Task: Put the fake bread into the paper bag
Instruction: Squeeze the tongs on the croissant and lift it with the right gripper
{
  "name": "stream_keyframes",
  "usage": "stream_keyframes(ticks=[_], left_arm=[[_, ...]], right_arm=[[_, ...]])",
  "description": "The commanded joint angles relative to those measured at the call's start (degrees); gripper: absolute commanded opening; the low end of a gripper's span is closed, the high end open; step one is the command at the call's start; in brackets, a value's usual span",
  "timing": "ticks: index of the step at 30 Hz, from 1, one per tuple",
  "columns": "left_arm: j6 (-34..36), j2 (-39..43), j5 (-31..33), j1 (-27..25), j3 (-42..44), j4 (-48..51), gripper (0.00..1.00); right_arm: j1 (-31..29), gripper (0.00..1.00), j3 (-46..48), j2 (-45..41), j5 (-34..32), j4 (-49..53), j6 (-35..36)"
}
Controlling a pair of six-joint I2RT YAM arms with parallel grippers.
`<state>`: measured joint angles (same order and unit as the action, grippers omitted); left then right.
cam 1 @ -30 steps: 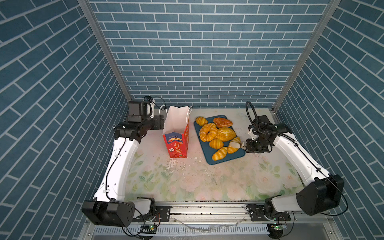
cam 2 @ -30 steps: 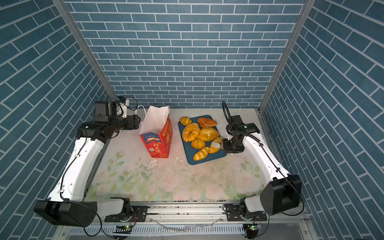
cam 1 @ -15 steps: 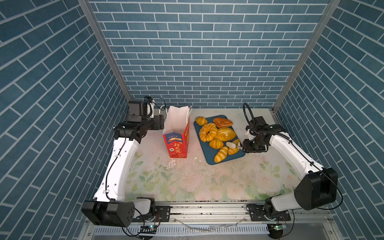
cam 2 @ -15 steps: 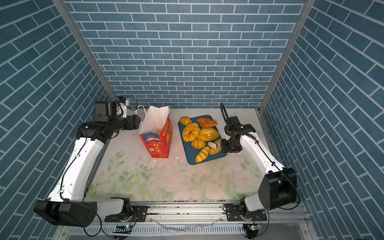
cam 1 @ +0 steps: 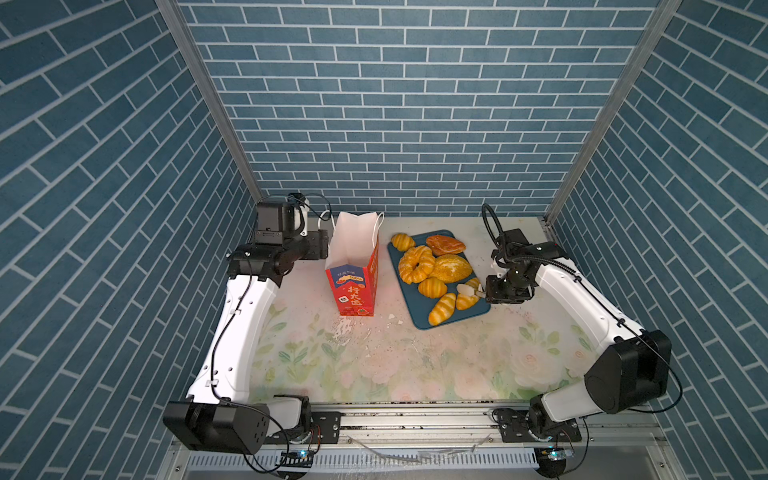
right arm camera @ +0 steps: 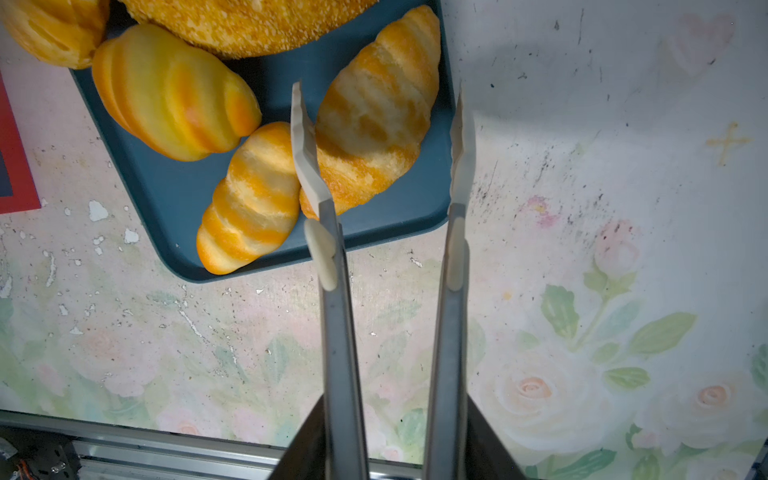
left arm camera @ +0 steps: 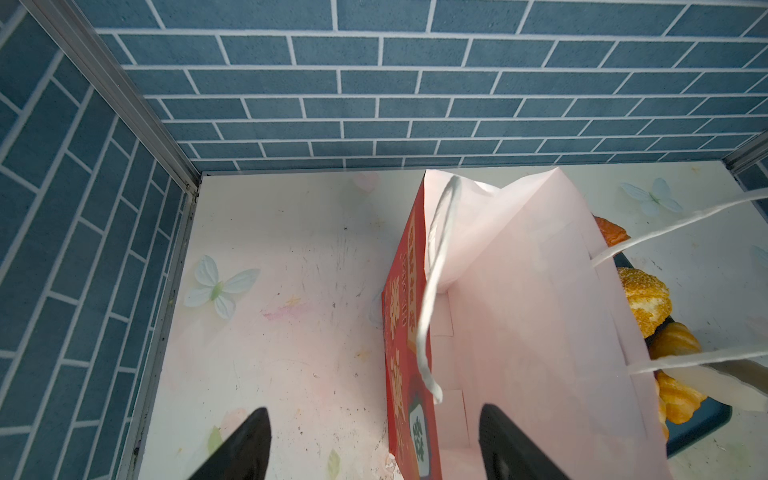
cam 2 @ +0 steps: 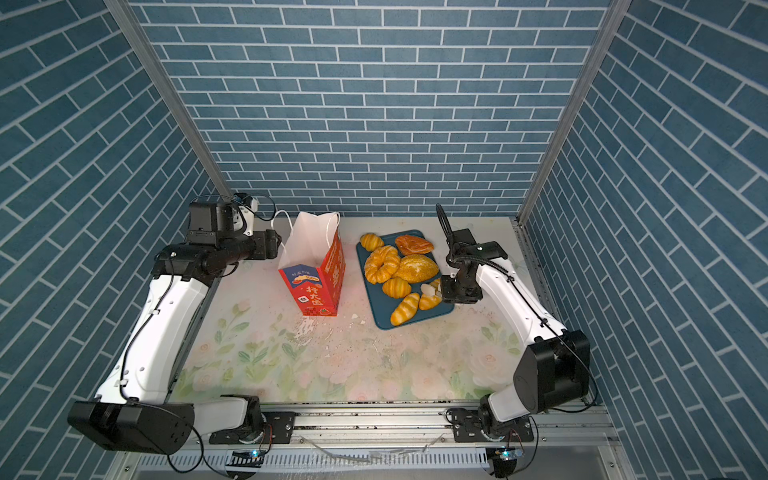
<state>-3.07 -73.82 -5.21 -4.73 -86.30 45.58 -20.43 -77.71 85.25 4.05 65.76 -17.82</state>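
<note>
Golden-orange, glossy and ridged, the fake bread is heaped on the teal tray, right of centre in both top views; none appears bagged. One croissant is straddled by the parted tongs clamped in the right gripper. If squeezed off-centre, the slick croissant could be squirted out, or its neighbour dragged. The paper bag, left of centre, has the wide-spread left gripper beside it, to its left.
</note>
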Motion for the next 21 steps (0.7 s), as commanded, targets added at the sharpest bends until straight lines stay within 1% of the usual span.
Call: stream_keyframes(ticks=[1, 5, 11, 15, 21], left_arm=[[-0.4, 0.9, 0.3, 0.3, 0.2, 0.4, 0.8], [-0.5, 0.7, 0.0, 0.3, 0.3, 0.2, 0.8], [-0.4, 0.8, 0.1, 0.3, 0.3, 0.2, 0.8], [-0.3, 1.0, 0.4, 0.3, 0.4, 0.4, 0.8], [-0.4, 0.7, 0.4, 0.3, 0.4, 0.5, 0.8]], right_arm=[[-0.5, 0.45, -1.8, -0.4, -0.1, 4.0, -3.6], [-0.9, 0.45, -0.9, 0.7, 2.5, 2.5, -4.8], [-1.4, 0.46, -0.5, 2.1, 4.5, -1.1, -5.6], [-1.5, 0.46, -0.4, 3.7, 3.4, -1.2, -5.3], [-1.7, 0.41, 0.5, 4.7, 2.7, -1.5, -5.0]])
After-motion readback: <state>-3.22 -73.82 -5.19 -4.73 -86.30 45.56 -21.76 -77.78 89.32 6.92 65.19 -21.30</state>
